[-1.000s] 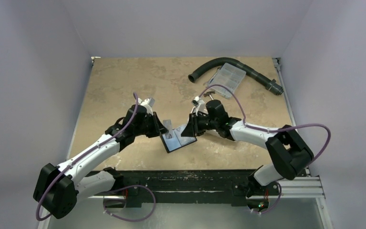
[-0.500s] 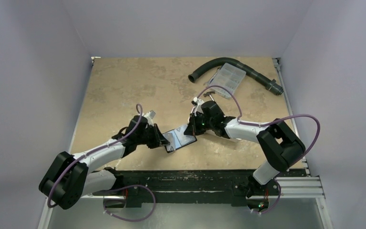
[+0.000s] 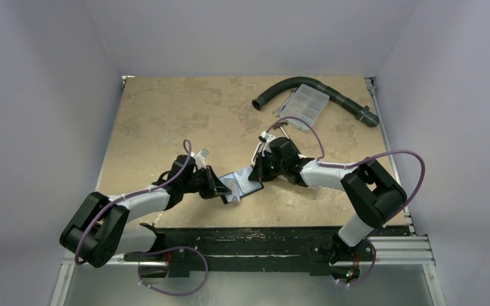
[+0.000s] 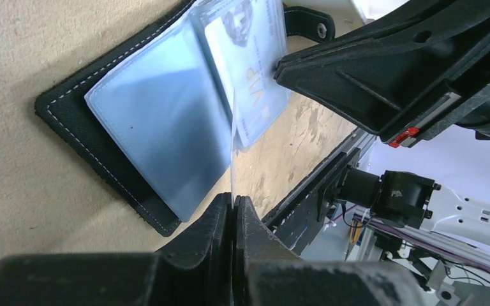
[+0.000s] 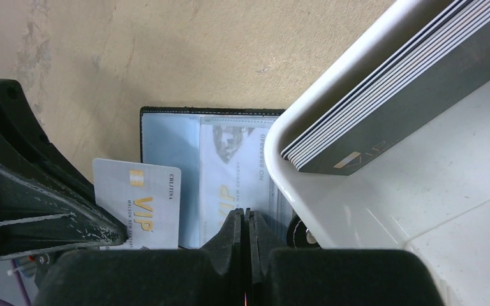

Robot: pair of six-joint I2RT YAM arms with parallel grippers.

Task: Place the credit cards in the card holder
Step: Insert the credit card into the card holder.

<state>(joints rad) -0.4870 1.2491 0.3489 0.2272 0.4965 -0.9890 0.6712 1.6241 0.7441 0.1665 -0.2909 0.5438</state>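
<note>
The black card holder [image 3: 239, 185] lies open on the table between both grippers, its pale blue inside [image 4: 159, 121] facing up. One VIP card [image 5: 230, 172] sits in its right sleeve. My left gripper [image 3: 222, 189] is shut on another white VIP card [image 5: 137, 201]. That card shows edge-on in the left wrist view [image 4: 232, 146], over the holder's fold. My right gripper [image 3: 255, 173] is shut at the holder's right edge [image 5: 247, 215], pinching the clear sleeve there.
A white tray [image 5: 389, 191] holding a stack of several dark cards [image 5: 389, 102] stands right beside the holder. A black hose [image 3: 281, 86] and a clear compartment box [image 3: 303, 105] lie at the back right. The black rail [image 3: 242, 236] runs along the near edge.
My left arm has stretched lower and brought its card down onto the open holder. The holder now lies flatter. My right gripper has stayed at the holder's right edge.
</note>
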